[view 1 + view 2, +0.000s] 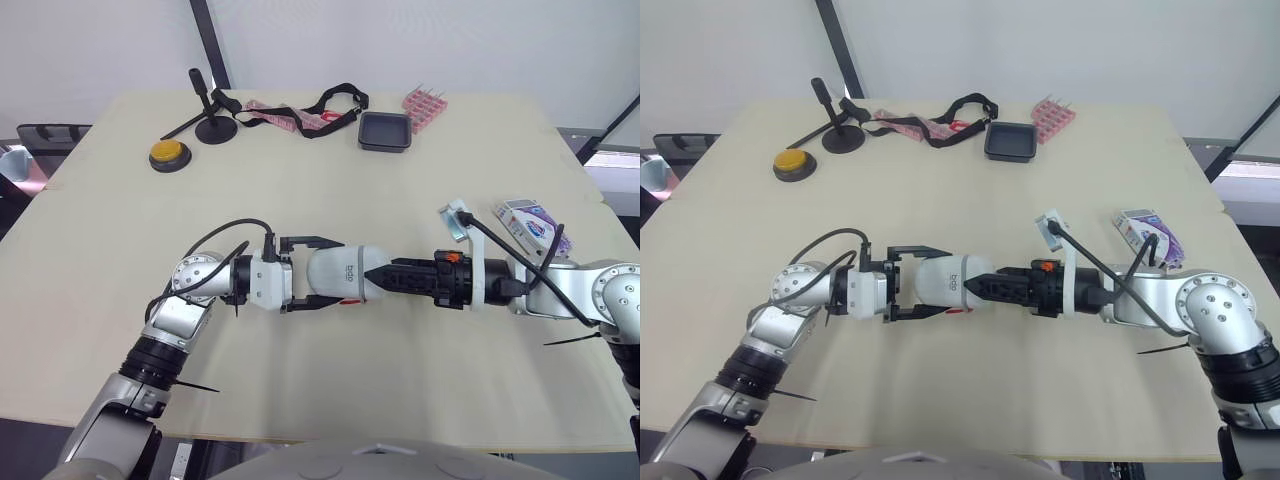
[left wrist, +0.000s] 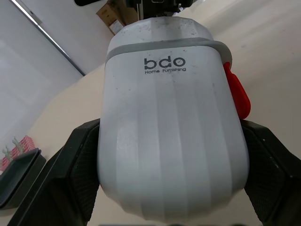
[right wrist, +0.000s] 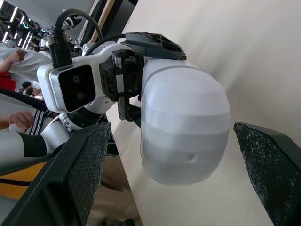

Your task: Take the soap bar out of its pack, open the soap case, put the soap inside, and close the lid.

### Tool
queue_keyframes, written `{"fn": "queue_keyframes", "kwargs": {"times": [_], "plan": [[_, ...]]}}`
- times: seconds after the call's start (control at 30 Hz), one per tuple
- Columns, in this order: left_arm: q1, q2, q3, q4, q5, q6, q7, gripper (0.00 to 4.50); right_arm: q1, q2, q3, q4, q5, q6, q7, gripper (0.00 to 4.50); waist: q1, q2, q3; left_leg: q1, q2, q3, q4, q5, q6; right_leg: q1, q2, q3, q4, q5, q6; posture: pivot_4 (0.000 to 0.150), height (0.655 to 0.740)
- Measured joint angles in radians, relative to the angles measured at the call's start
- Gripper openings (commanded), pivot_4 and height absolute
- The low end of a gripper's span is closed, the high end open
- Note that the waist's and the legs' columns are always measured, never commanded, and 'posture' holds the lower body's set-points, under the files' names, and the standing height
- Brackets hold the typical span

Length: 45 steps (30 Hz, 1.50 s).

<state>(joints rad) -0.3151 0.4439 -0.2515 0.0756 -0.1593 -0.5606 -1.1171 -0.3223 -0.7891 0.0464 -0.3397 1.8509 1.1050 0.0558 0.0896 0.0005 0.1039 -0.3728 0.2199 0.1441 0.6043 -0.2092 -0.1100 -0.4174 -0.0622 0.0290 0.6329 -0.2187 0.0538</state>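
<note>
Nearest, over the front middle of the pale beige tabletop [image 1: 330, 200], the left tool [image 1: 330, 272] is clamped on a white, rounded plastic soap case [image 2: 171, 136]. Its two black fingers [image 2: 77, 169] press against the opposite long sides of the case, which lies level, held just above the surface, with its free end pointing towards the robot's right. The case's lid is closed, with a grey seam band running around it above the printed "bdo" lettering. A small red latch tab [image 2: 235, 92] juts from one side, just ahead of one finger.

The right tool [image 3: 169, 126] meets the case head-on from the opposite side. Its two black fingers [image 3: 82, 165] stand wide apart, with the rounded free end of the soap case between them. Neither pad is touching the case in the right wrist view.

A little farther back on the robot's right, well apart from both tools, a purple-and-white cardboard soap pack [image 1: 530, 222] lies flat on the tabletop. Whether it is opened cannot be told.

Along the far edge, from the robot's left to its right, sit several other things:
- a round yellow push-button on a black base [image 1: 167, 155]
- a black short stand with a round foot [image 1: 210, 118]
- a black strap tangled with a red-and-pink patterned band [image 1: 300, 112]
- a square black plastic tray [image 1: 385, 131]
- a small pink rack [image 1: 425, 107], just beside the tray
</note>
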Motion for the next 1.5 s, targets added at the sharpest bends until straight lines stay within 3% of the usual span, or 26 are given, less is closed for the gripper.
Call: {"fn": "queue_keyframes", "kwargs": {"times": [0.03, 0.2, 0.23, 0.67, 1.1, 1.33, 1.5], "plan": [[0.000, 0.000, 0.000, 0.000, 0.000, 0.000, 0.001, 3.48, -0.001, 0.000, 0.002, 0.001, 0.000, 0.000, -0.001, 3.76, 0.000, 0.000, 0.000, 0.000, 0.000, 0.000, 0.000, 0.000, 0.000, 0.000, 0.000, 0.000, 0.000, 0.000, 0.000, 0.150, 0.7400], [0.000, 0.006, 0.000, 0.000, 0.003, 0.007, 0.018, 3.48, -0.010, 0.006, 0.020, 0.015, -0.005, -0.002, -0.002, 2.11, 0.001, 0.000, 0.000, 0.000, 0.000, 0.000, 0.000, 0.000, 0.000, 0.000, 0.000, 0.000, 0.000, 0.000, 0.000, 0.150, 0.7400], [-0.001, 0.009, 0.000, 0.000, 0.005, 0.008, 0.021, 3.48, -0.011, 0.009, 0.021, 0.019, -0.005, -0.003, -0.001, 1.99, 0.001, 0.000, 0.000, 0.000, 0.000, 0.000, 0.000, 0.000, 0.000, 0.000, 0.000, 0.000, 0.000, 0.000, 0.000, 0.150, 0.7400], [0.010, 0.009, -0.001, -0.018, -0.008, 0.067, 0.033, 3.48, 0.002, 0.035, 0.017, 0.059, -0.028, -0.009, 0.043, 1.99, 0.001, 0.000, 0.000, 0.000, 0.000, 0.000, 0.000, 0.000, 0.000, 0.000, 0.000, 0.000, 0.000, 0.000, 0.000, 0.150, 0.7400], [0.049, 0.025, 0.005, -0.100, -0.127, 0.214, 0.010, 3.48, 0.063, -0.011, -0.016, 0.083, 0.080, 0.034, 0.156, 1.99, 0.002, 0.000, 0.000, 0.000, 0.000, 0.000, 0.000, 0.000, 0.000, 0.000, 0.000, 0.000, 0.000, 0.000, 0.000, 0.150, 0.7400], [0.069, 0.056, 0.003, -0.090, -0.120, 0.228, -0.027, 3.48, 0.101, -0.170, -0.097, 0.120, 0.054, 0.071, 0.213, 1.99, 0.011, -0.001, 0.000, -0.001, 0.000, 0.000, 0.000, 0.000, 0.000, 0.000, 0.000, 0.000, -0.002, 0.000, 0.000, 0.150, 0.7400], [0.072, 0.057, 0.001, -0.085, -0.113, 0.233, -0.035, 3.48, 0.091, -0.297, -0.177, 0.174, -0.129, 0.098, 0.309, 1.99, 0.014, -0.001, 0.000, -0.001, 0.000, 0.000, 0.000, 0.000, 0.000, 0.000, 0.000, 0.000, -0.002, 0.000, 0.000, 0.150, 0.7400]]}}
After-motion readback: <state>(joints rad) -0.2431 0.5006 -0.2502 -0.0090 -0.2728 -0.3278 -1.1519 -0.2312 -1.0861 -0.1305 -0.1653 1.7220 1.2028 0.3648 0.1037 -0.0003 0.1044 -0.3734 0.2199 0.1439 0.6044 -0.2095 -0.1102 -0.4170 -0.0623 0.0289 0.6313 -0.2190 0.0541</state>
